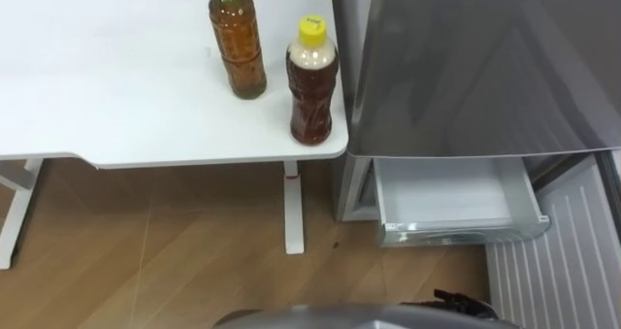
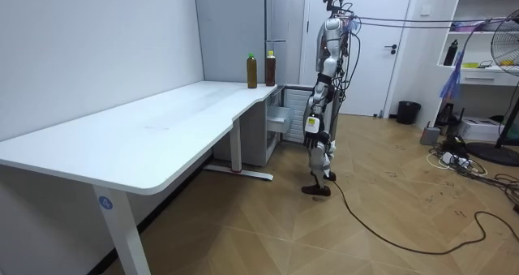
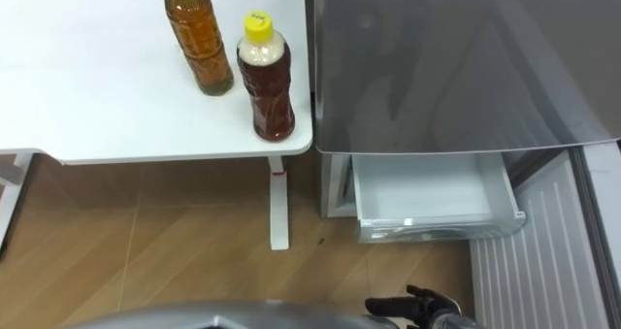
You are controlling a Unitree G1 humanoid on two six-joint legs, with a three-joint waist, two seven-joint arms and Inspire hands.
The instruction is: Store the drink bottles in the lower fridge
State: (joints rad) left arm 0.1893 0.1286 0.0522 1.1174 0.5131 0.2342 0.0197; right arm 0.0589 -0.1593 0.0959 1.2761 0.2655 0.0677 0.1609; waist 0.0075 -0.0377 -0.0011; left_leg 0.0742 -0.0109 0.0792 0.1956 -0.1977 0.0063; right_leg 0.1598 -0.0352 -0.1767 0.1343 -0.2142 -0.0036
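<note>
The two drinks stand upright on the white table [image 1: 116, 96], at its corner next to the fridge [image 1: 485, 67]. The bottle with the yellow cap [image 1: 312, 82] holds a dark red-brown drink and stands close to the table's front edge and to the edge beside the fridge. The bottle with the green cap [image 1: 238, 43] holds a lighter amber drink and stands just beside it, further back and to the left; the two are near each other but apart. Neither hand holds a bottle. Right of the table the fridge's grey upper front rises, and under it the lower drawer [image 1: 456, 198] is pulled out towards the robot, pale inside with nothing seen in it. A ribbed grey panel [image 1: 563, 261] lies lower right of the drawer. The floor below is wood [image 1: 175, 261], with the table's white leg [image 1: 293, 208] standing on it. In the room view the robot stands upright on the wooden floor in front of the fridge, facing it, a little off the table's corner. Its left hand [image 2: 311, 129] hangs low by its hip, too small to tell how the fingers are set. The right hand [image 3: 417, 305] shows as a dark shape at the lower edge of the eye views, low before the drawer, and its fingers are spread open.
</note>
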